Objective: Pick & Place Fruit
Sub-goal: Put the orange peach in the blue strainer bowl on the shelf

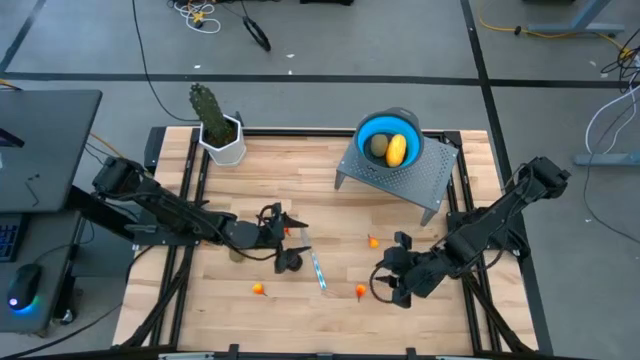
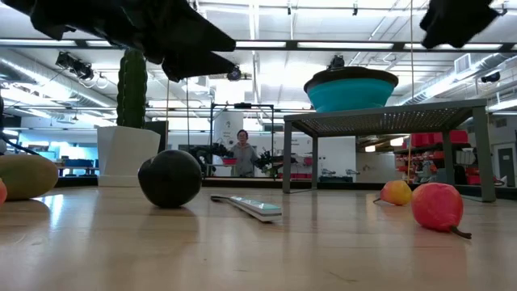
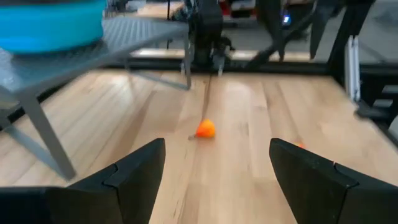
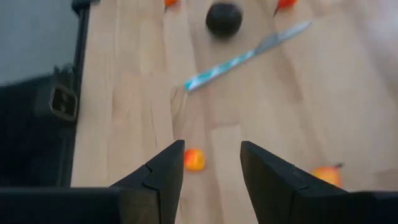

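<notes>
Clearly the right gripper [image 4: 211,168] is the one at work: its two dark fingers stand apart, holding nothing, and a tiny orange fruit [image 4: 194,159] lies on the light wooden table [image 4: 137,93] just in front of the gap between them. I judge that the fingers are spread like this to go around that small piece next. In the high view the right gripper [image 1: 393,280] is high over the front part of the table, and the same orange piece [image 1: 361,290] is just beside it. The right arm reaches in from the right edge, bent down and stretched towards the middle.

Beyond this gripper lie the slim silvery-blue knife [image 4: 245,56], flat on the wood, and the dark purple ball [image 4: 224,18].

The left gripper [image 3: 214,165] is also released, with a wide empty gap, and it looks across the table at another orange piece [image 3: 205,129] farther off. Its arm lies long and low from the left side, ending near the centre [image 1: 280,235], and it seems to wait.

The blue round bowl [image 1: 390,140] stands on a grey perforated metal stand [image 1: 430,180] at the back, and it already holds the yellow oblong fruit [image 1: 396,150] and one olive-brown oval [image 1: 378,147]. So this is probably the place for the fruit. The green cactus in a white pot [image 1: 218,125] stands at the back left corner.
</notes>
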